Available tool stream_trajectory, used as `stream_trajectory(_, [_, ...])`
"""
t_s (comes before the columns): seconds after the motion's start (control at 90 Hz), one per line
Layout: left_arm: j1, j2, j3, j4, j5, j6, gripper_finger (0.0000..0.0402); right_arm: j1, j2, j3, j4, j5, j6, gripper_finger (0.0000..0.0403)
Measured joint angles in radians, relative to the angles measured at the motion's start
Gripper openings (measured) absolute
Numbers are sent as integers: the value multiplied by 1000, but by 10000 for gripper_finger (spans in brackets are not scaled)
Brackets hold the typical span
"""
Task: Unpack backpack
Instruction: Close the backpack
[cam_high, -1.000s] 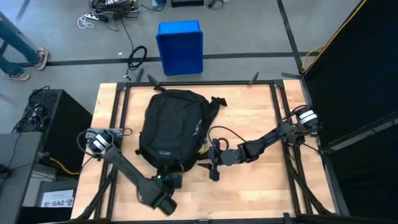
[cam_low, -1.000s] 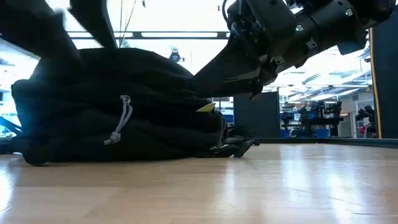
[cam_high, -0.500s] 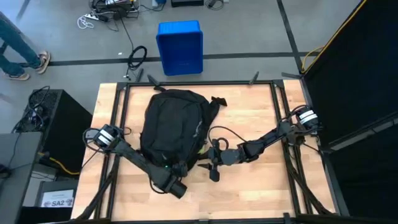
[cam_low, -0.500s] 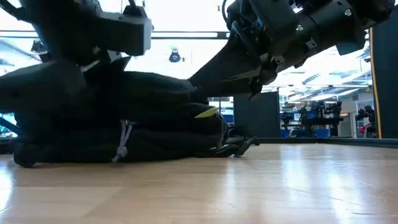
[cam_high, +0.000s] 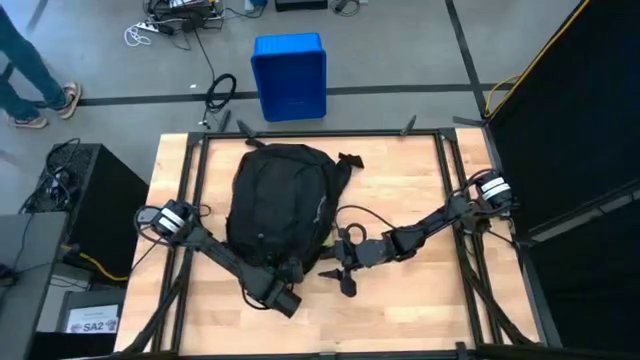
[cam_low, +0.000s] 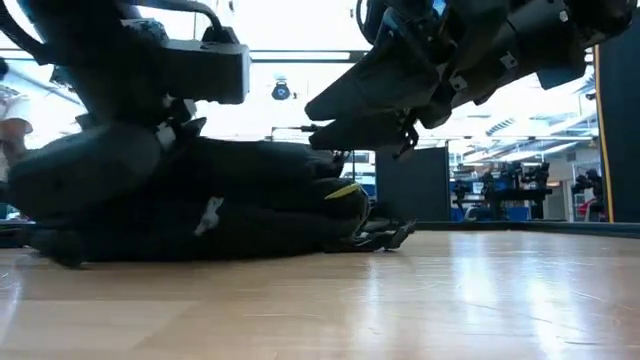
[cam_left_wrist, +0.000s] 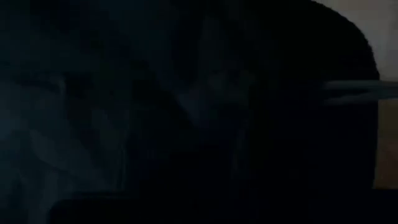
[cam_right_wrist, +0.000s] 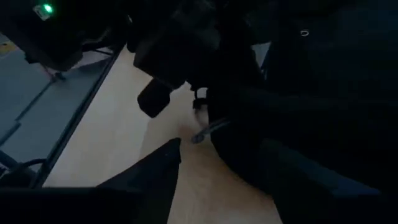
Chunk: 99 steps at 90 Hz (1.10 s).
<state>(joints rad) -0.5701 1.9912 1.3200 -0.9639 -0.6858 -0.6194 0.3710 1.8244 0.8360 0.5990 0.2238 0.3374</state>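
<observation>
- On the pale wooden counter (cam_high: 400, 180), nothing unpacked is seen; by this showing, the whole task remains.
- The backpack (cam_high: 275, 200), black soft fabric with a rounded top, is laid flat left of centre.
- The left end effector (cam_high: 283, 272) is pressed against its near end; its grip cannot be told.
- The right end effector (cam_high: 338, 262) is held spread, empty, beside the backpack.

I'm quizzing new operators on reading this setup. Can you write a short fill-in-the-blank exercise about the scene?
1. The backpack on the table is ____ in colour.
2. The crate on the floor beyond the table is ____.
3. The left hand is pressed against the backpack's ____ end.
4. The right hand sits at the backpack's ____ side.

Missing words: black; blue; near; right
</observation>
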Motion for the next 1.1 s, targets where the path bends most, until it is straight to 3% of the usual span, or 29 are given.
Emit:
stream_trajectory(0.189, [1, 2, 63, -31, -71, -20, 1, 2, 47, 1, 26, -63, 4, 223])
stream_trajectory(0.478, [2, 2, 129, -41, -185, -15, 0, -20, 169, 76, 61, -63, 82, 257])
stream_trajectory(0.689, [2, 2, 133, -30, -224, -18, 0, -35, 188, 126, 57, -64, 87, 268])
stream_trajectory(0.944, [2, 2, 140, 21, -285, -13, 0, -45, 188, 129, 61, -61, 84, 246])
stream_trajectory(1.1, [1, 2, 143, 26, -288, -12, 0, -45, 187, 129, 41, -45, 76, 203])
